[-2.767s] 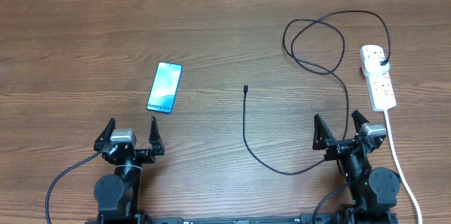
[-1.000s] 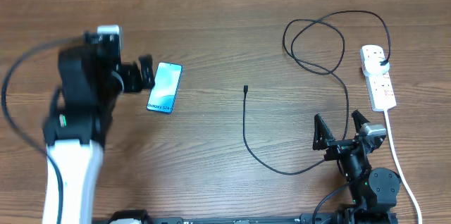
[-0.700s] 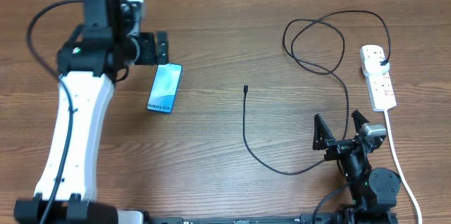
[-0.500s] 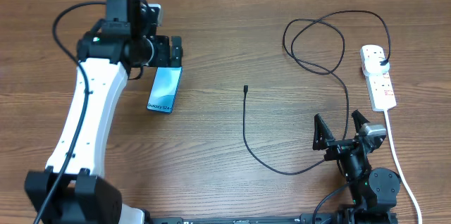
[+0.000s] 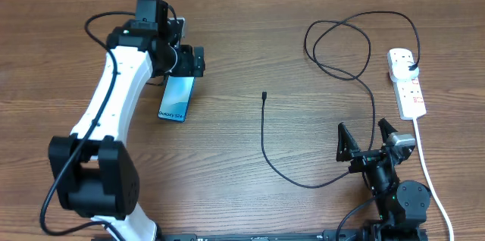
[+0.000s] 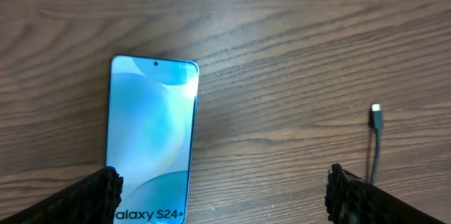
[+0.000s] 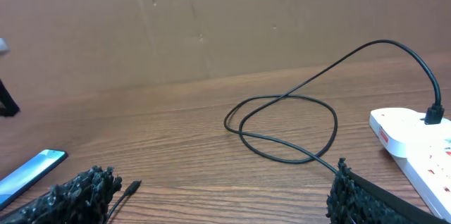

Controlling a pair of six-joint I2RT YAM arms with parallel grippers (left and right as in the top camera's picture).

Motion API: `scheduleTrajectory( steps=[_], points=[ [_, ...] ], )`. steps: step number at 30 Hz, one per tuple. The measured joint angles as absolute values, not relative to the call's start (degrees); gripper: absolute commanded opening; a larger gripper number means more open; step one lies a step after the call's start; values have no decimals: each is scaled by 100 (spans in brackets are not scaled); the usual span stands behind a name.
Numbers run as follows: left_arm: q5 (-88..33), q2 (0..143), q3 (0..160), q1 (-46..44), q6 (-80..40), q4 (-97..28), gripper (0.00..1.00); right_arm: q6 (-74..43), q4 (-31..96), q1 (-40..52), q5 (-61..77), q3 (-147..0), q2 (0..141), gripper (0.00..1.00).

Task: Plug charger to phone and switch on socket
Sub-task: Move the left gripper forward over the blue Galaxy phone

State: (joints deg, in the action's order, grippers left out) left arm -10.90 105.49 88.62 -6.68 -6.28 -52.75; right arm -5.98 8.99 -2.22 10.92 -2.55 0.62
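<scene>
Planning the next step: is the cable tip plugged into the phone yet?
No, unplugged. The cable tip lies loose, apart from the phone.

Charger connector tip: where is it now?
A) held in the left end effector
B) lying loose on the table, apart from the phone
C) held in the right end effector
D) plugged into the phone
B: the connector tip lies bare on the table, well apart from the phone, with nothing gripping it.

Wood tabletop [image 5: 250,14] w/ left gripper [image 5: 198,62], jaws spread, above top end of phone [image 5: 174,98]. Black charger [image 5: 263,131] loops from free tip at centre to socket [image 5: 407,82] at R. Front R: right gripper [image 5: 361,129], spread wide.
</scene>
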Motion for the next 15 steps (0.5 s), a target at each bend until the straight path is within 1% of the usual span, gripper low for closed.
scheduleTrajectory(
  steps=[8,15],
  points=[
    [-777,10711,8866,-991,-779,-5275,99,-600,899,-222,1094,-255,62,100],
    [-521,10718,8866,-1157,-954,-5277,100,-596,899,-222,1090,-255,62,100]
  ],
)
